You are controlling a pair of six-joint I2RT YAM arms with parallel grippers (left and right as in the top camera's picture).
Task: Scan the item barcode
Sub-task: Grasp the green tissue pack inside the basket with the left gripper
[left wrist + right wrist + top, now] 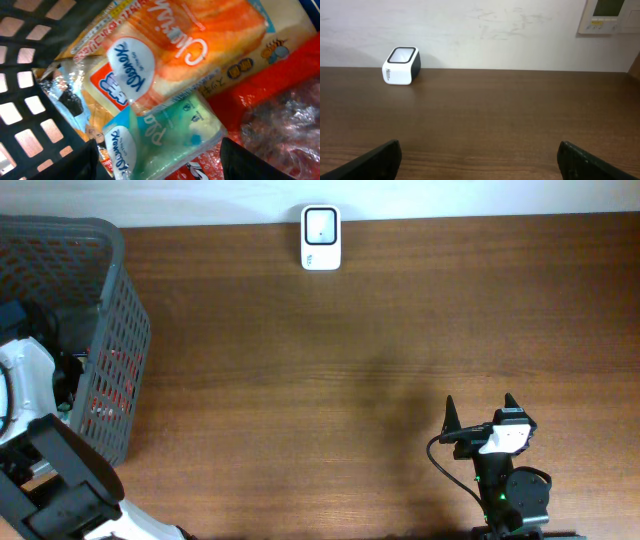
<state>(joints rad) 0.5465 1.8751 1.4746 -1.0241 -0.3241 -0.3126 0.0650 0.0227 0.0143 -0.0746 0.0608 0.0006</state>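
Note:
In the left wrist view my left gripper [159, 156] is down inside the grey basket [122, 330], open. Its dark fingers stand on either side of a pale green tissue packet [167, 132] with a white oval label. That packet lies beside an orange tissue packet [187, 42]. No barcode shows on either one. The white scanner [321, 238] stands at the table's far edge, also visible as the scanner [401, 65] in the right wrist view. My right gripper [482, 412] rests near the front right, open and holding nothing.
The basket wall [22, 100] rises close on the left of the left fingers. Red packets [280, 75] and a dark crinkly bag [285, 125] crowd the right side of the basket. Bare brown tabletop [350, 370] lies between basket, scanner and right arm.

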